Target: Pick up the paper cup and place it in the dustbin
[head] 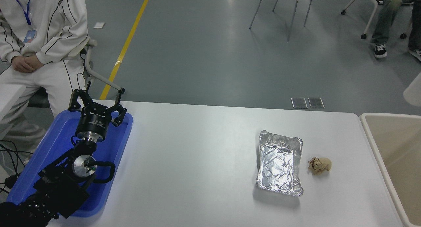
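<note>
The left arm comes in from the near left corner of the white table (197, 161) and lies parked over the blue plastic tray (56, 144) that sits along the table's left edge; the left gripper (96, 97) hangs over the tray's far end with its fingers spread apart and nothing between them. Toward the right half of the table, nearer the back edge than the front, the crinkled foil tray (279, 163) lies flat with its long side running front to back, and the crumpled brown paper ball (319, 165) rests just beside the foil tray on its right, apart from it. Off the table's right edge stands the dustbin (373, 135), its thick cream rim running alongside that edge and its beige inside cut off by the picture's right border. Above and beyond the dustbin's far rim, only a pale sliver of the paper cup (413, 93) shows in the air at the picture's right border, the rest out of view. The right gripper is out of the picture, so its state cannot be told. Beyond the table's far left corner a person in white clothing (39, 39) sits with hands (24, 63) clasped in the lap.
</note>
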You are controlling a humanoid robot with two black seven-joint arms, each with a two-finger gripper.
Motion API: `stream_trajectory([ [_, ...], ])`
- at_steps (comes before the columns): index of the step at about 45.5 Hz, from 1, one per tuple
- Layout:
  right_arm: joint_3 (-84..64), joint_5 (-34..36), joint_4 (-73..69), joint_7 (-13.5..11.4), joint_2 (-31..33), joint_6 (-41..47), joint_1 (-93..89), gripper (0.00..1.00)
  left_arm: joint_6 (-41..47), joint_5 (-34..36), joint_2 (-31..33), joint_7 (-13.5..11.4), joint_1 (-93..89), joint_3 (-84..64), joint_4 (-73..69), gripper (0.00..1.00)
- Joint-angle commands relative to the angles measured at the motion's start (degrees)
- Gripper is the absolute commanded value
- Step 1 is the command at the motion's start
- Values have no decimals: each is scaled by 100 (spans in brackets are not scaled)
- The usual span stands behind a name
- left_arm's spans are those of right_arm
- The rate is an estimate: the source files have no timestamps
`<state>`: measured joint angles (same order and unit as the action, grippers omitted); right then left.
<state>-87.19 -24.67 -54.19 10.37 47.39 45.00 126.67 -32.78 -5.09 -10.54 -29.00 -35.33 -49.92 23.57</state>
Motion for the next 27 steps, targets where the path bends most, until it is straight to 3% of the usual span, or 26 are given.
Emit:
stream_trajectory([
  [1,35,-99,550,-9,341,0,-678,0,0,-1,-1,0,0,0,-1,100],
  [16,746,-90,1560,-9,939,0,-1996,0,0,-1,-1,0,0,0,-1,100],
  [27,2521,-99,2641,0,948,0,-4228,0,0,-1,-1,0,0,0,-1,100],
])
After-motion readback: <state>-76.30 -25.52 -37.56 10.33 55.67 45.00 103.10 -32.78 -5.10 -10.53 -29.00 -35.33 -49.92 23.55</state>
